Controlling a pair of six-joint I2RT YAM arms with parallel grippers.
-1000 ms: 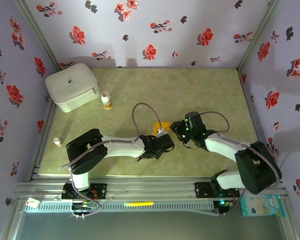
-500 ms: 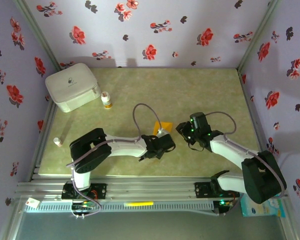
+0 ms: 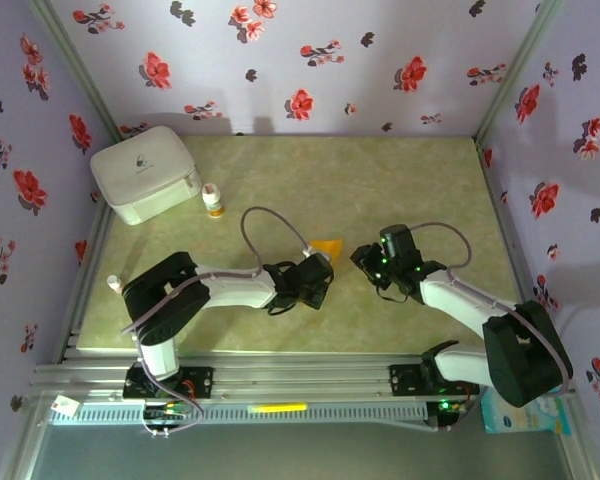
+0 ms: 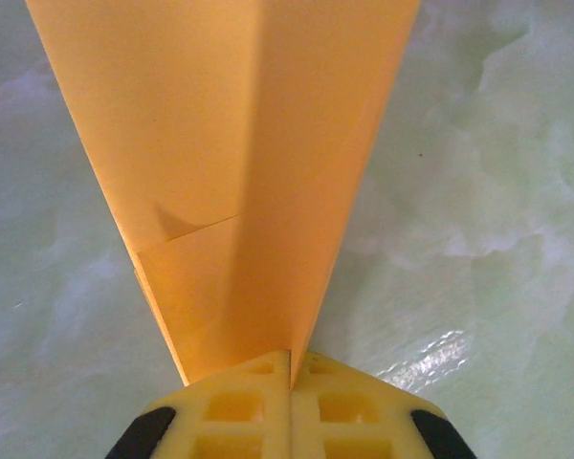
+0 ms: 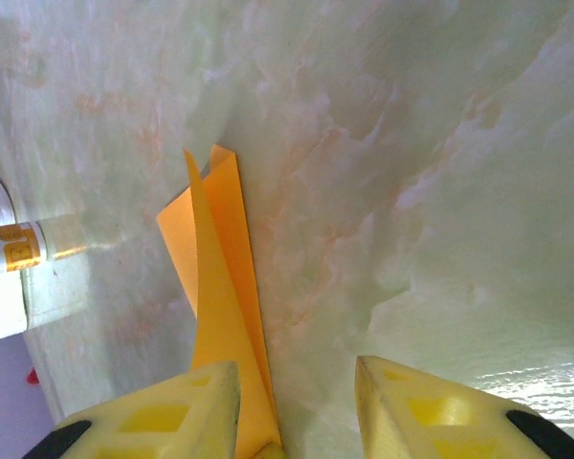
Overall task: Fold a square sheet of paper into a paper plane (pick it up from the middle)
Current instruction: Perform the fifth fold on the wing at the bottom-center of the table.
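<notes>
Top view: green marbled table (image 3: 400,180), floral walls. Orange paper (image 3: 328,246) mid-table, between both grippers. Left gripper (image 3: 320,266) at its near edge, right gripper (image 3: 363,258) just beside.

Left wrist: left gripper (image 4: 290,378) clamped tight on folded, creased orange paper (image 4: 239,143).

Right wrist: right gripper (image 5: 297,402) parted, gripping nothing; orange paper (image 5: 215,258) alongside one finger.

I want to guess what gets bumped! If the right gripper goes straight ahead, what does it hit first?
Probably the orange paper, which runs just inside one finger of the right gripper; past that lies bare table. Depth is hard to judge here.
</notes>
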